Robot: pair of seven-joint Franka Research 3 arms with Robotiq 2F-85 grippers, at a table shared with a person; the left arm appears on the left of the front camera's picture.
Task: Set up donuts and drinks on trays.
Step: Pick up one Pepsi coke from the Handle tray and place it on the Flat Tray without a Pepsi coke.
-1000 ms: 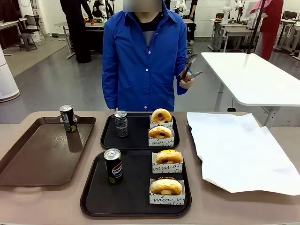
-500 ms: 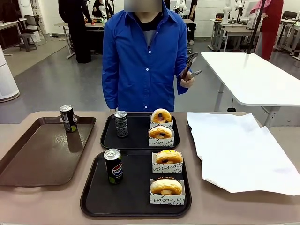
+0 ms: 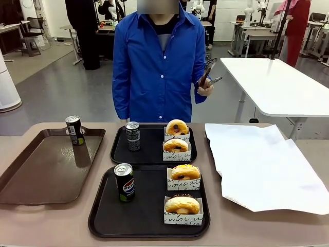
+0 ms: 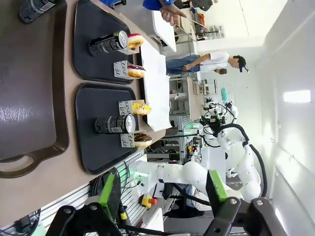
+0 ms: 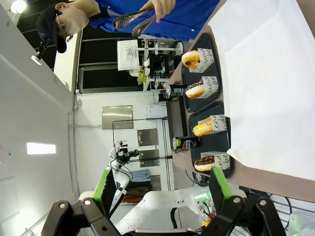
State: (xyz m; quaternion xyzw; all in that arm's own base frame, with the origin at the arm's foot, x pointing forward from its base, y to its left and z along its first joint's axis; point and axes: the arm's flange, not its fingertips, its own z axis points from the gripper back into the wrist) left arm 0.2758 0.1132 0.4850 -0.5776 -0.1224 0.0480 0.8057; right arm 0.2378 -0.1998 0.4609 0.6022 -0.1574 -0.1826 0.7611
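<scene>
Two black trays lie mid-table. The far tray [image 3: 149, 154] carries a black can [image 3: 133, 136] and two sleeved donuts [image 3: 177, 127] [image 3: 176, 145]. On the near tray [image 3: 144, 216] stand a Pepsi can [image 3: 124, 182] and two more donuts [image 3: 185, 172] [image 3: 182, 205]. My left gripper [image 4: 161, 189] hangs high above the table's left end, jaws wide and empty, well away from both trays [image 4: 91, 66] [image 4: 93, 152]. My right gripper [image 5: 161, 186] is likewise open and empty, off to the right of the donuts [image 5: 203, 129].
A long brown tray [image 3: 46, 170] at the left holds one black can [image 3: 74, 129]. A large white paper sheet [image 3: 262, 164] covers the table's right part. The person in a blue shirt stands at the far edge, holding tongs [image 3: 208, 72] upright.
</scene>
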